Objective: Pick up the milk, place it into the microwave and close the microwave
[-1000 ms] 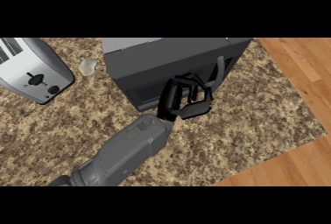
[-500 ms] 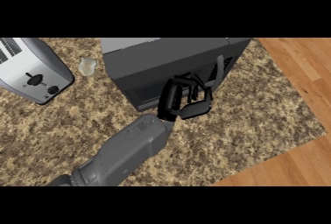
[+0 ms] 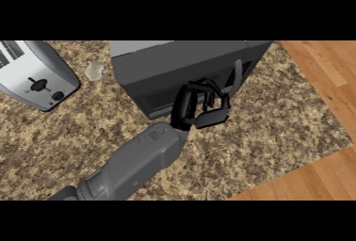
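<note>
One left hand (image 3: 198, 107), fingers loosely bent and grasping nothing, lies against the front of the microwave (image 3: 173, 63); toaster (image 3: 35, 75) stands on the counter (image 3: 278, 136).

Toaster (image 3: 35, 75) is cut off at the picture's left edge. Microwave (image 3: 181, 61) back is cropped, door partly hidden by hand (image 3: 201, 110). Pale object (image 3: 94, 69) beside toaster is too small to tell.

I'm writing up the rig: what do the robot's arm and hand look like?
One arm shows: a thick, rounded, plain grey forearm ending in a black hand built of slim struts. No cables or markings show.
</note>
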